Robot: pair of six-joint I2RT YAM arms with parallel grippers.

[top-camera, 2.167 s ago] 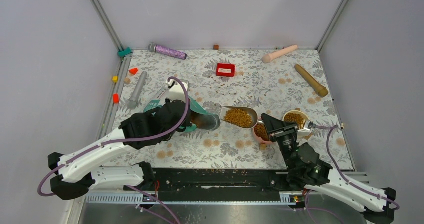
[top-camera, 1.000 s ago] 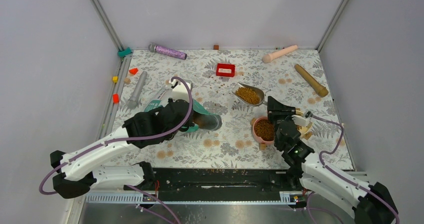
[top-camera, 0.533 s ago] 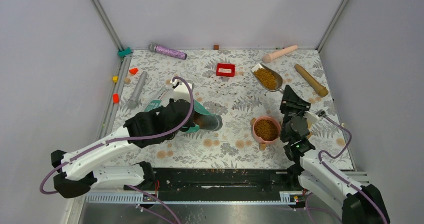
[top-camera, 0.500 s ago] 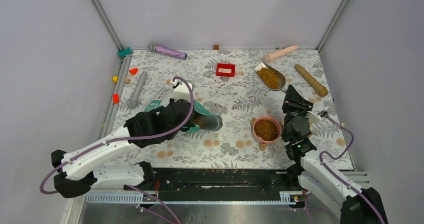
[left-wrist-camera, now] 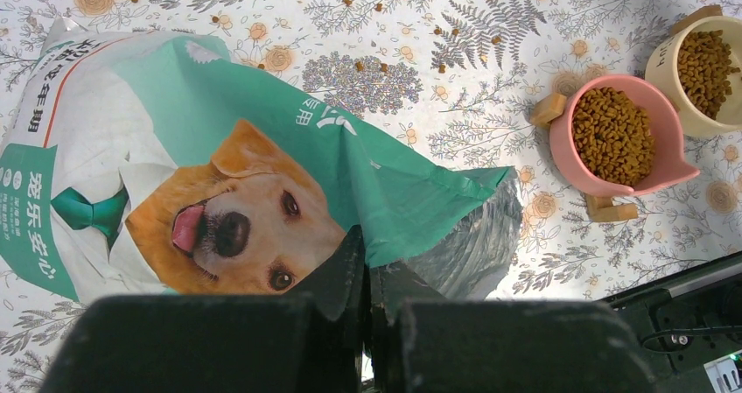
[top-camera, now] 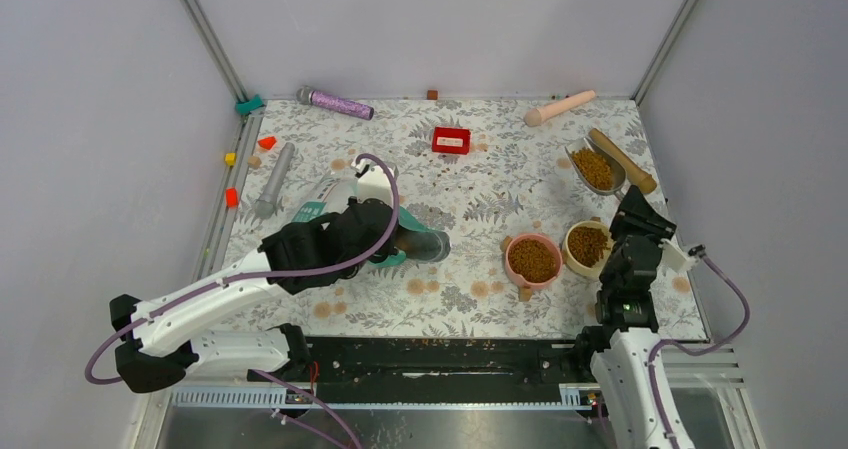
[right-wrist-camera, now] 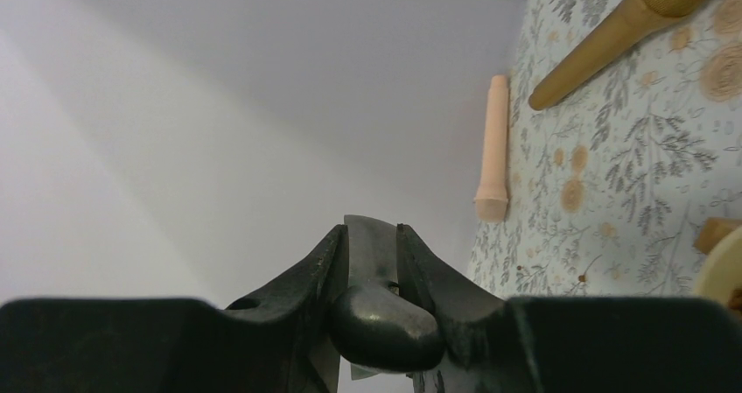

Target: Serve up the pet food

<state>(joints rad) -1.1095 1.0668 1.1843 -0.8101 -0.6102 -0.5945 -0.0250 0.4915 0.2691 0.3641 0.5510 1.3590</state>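
The right gripper (right-wrist-camera: pixel 372 253), pinching the scoop (top-camera: pixel 574 154) by its handle, has swung its kibble (top-camera: pixel 596 169) from centre to two o'clock, beyond the part-filled yellow bowl (top-camera: pixel 568 249), probably the next pour, while the left gripper (left-wrist-camera: pixel 366 266) stays pressed shut on the lip of the bag (left-wrist-camera: pixel 219 165) at nine o'clock.

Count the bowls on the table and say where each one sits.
2. The pink bowl sits right of the dog-food bag's mouth, filled with kibble; the yellow bowl is just right of it, also holding kibble. None seems hidden.

White arms (top-camera: pixel 200 304) (purple cables (top-camera: pixel 741 299)), black wrists (top-camera: pixel 330 241).
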